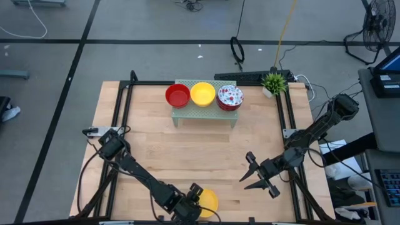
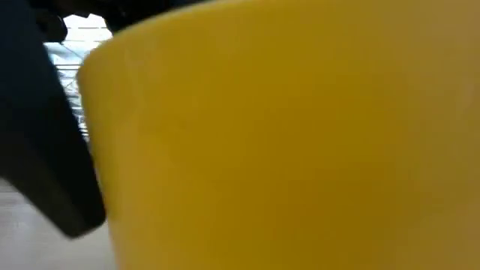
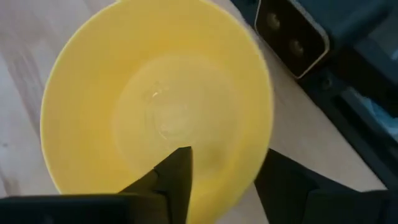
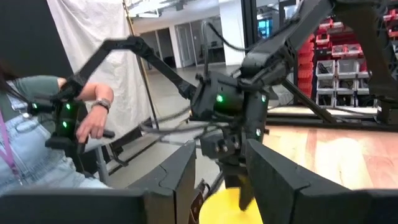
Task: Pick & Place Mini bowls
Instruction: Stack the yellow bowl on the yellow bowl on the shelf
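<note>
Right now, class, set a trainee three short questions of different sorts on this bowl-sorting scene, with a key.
1. True or false: the pale green mesh rack carries three small round bowls.
2. Which arm's gripper straddles the rim of the plain yellow bowl at the wooden table's near edge? A left, B right.
3. Fill in: left to right on the rack, the bowls are red, ____, white with red speckles.

Key: 1 true. 2 A; the left gripper has one finger inside the bowl, one outside, while the right gripper waits open above bare table. 3 yellow.
</note>
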Controlling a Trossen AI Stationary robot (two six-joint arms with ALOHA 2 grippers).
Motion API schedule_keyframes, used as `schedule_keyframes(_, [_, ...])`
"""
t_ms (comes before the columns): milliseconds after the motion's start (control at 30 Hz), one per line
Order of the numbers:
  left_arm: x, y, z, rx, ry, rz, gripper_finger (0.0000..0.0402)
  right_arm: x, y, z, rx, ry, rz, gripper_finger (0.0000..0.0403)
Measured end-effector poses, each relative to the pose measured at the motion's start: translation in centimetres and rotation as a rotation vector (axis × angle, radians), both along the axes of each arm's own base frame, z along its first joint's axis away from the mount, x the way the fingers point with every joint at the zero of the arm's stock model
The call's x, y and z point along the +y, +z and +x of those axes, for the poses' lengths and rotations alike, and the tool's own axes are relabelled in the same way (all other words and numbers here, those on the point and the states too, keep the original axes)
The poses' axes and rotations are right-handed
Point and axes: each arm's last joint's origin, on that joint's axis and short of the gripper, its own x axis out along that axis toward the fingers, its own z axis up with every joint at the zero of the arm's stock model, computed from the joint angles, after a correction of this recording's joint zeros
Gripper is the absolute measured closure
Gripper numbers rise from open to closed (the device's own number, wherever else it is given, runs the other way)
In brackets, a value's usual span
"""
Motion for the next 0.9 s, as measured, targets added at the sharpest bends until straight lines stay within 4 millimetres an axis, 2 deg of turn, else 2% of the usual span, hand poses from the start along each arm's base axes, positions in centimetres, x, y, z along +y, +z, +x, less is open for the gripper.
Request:
schedule_keyframes(100, [0.0,0.4,0.0,-0.014,0.001,-0.012,0.0282,0.0,-0.2,0.0,0.015,0.0,-0.013,0.027])
schedule_keyframes(267, [0.1,0.3,0.0,0.01,-0.038,-0.005,0.0379,0.0,-0.3,0.0,0.02,0.0,-0.018,0.027])
schedule_keyframes(333, [0.3,0.4,0.1,0.014,-0.036,-0.013,0.0391,0.0,-0.3,0.0,0.02,0.0,-0.018,0.027])
schedule_keyframes(467, [1.0,1.4,0.2,-0.008,-0.027,0.014,0.0389,0.0,-0.3,0.0,0.02,0.002,-0.018,0.027])
schedule_keyframes(533, [1.5,2.8,0.1,-0.041,-0.012,0.029,0.0394,0.0,-0.2,0.0,0.019,0.003,-0.017,0.027])
schedule_keyframes(667, [3.7,7.0,-0.4,-0.104,0.069,0.069,0.0393,0.0,-0.2,0.0,0.015,0.003,-0.013,0.027])
schedule_keyframes(900, [9.8,15.9,-1.8,-0.284,0.233,0.044,0.0394,0.0,-0.4,0.0,0.02,0.002,-0.037,0.027])
